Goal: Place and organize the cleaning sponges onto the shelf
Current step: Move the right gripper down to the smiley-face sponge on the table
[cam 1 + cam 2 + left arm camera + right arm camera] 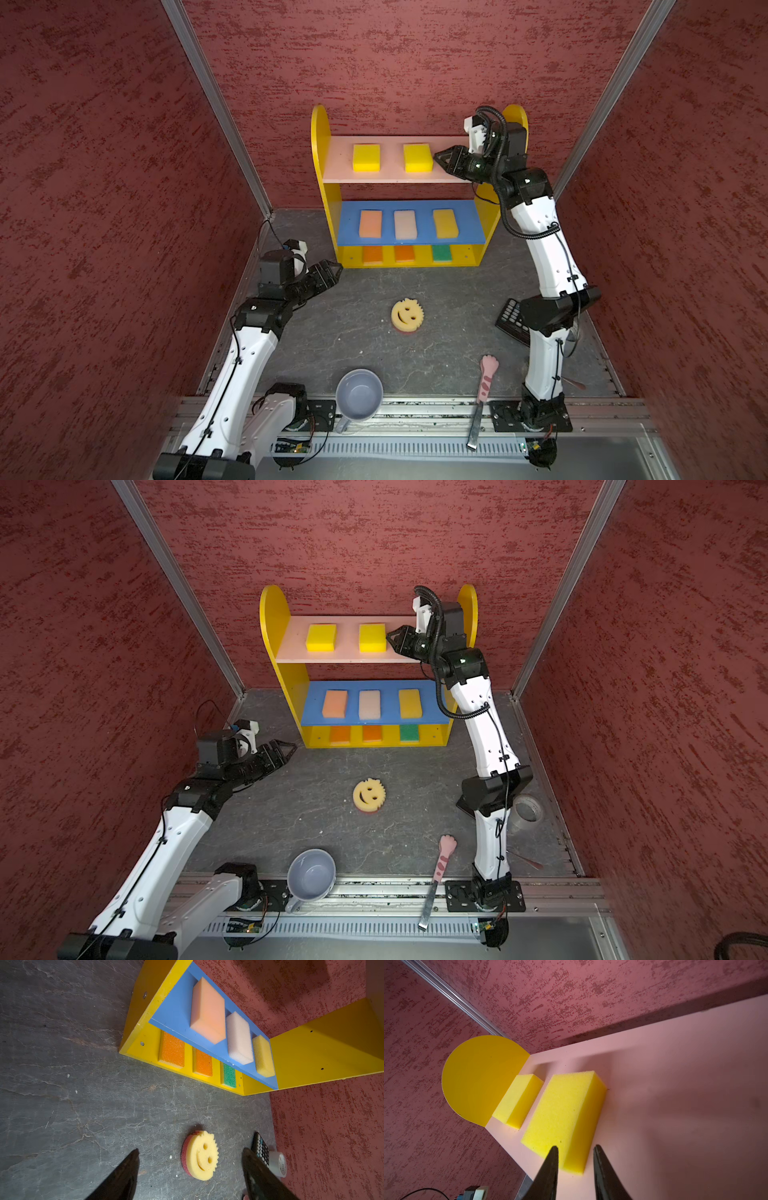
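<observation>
Right wrist view: right gripper (575, 1148) sits at the nearer yellow sponge's (560, 1118) 6 o'clock edge on the shelf's (320, 137) pink top board (675, 1095). Its jaws are narrowly parted and grip nothing, likely leaving the row tidy. Smiley sponge (407, 316) lies on the tabletop (332, 340) at the shelf's 6 o'clock. Left gripper (332, 274) hovers wide open, empty.

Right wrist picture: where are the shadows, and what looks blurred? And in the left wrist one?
Right wrist view: the near yellow sponge throws a soft shadow on the pink board; the black jaws at the edge are out of focus. Left wrist view: the smiley sponge is sharp, the jaws blurred too.
</observation>
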Robot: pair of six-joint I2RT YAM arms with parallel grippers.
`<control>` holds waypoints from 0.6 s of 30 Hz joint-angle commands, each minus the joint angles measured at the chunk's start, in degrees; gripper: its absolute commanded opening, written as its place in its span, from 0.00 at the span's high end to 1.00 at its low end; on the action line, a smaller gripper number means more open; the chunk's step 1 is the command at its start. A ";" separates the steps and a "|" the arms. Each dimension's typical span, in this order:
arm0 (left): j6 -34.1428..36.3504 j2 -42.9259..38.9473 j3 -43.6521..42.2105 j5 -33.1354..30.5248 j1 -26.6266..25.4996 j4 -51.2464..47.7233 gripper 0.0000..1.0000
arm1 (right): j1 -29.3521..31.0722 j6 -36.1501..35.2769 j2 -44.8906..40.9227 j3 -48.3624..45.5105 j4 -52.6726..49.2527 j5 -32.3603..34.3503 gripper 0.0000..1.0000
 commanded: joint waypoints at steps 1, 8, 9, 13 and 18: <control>-0.15 -0.91 1.64 0.74 0.47 1.44 0.23 | -0.28 -0.41 -4.07 1.09 -1.24 0.57 0.69; -0.33 -1.98 1.79 0.74 0.46 0.67 0.23 | 1.60 -2.63 -8.83 -4.44 -3.90 2.53 0.74; -0.33 -1.98 1.90 0.66 0.51 0.42 0.23 | 2.76 -3.96 -10.35 -6.32 -4.26 5.00 0.74; -0.59 -2.39 2.43 0.37 0.45 0.08 0.23 | 9.86 -9.54 -20.38 -20.34 -2.40 15.91 0.72; -1.17 -3.55 2.08 -0.65 0.47 0.33 0.22 | 22.77 -14.18 -40.48 -57.26 18.28 30.97 0.66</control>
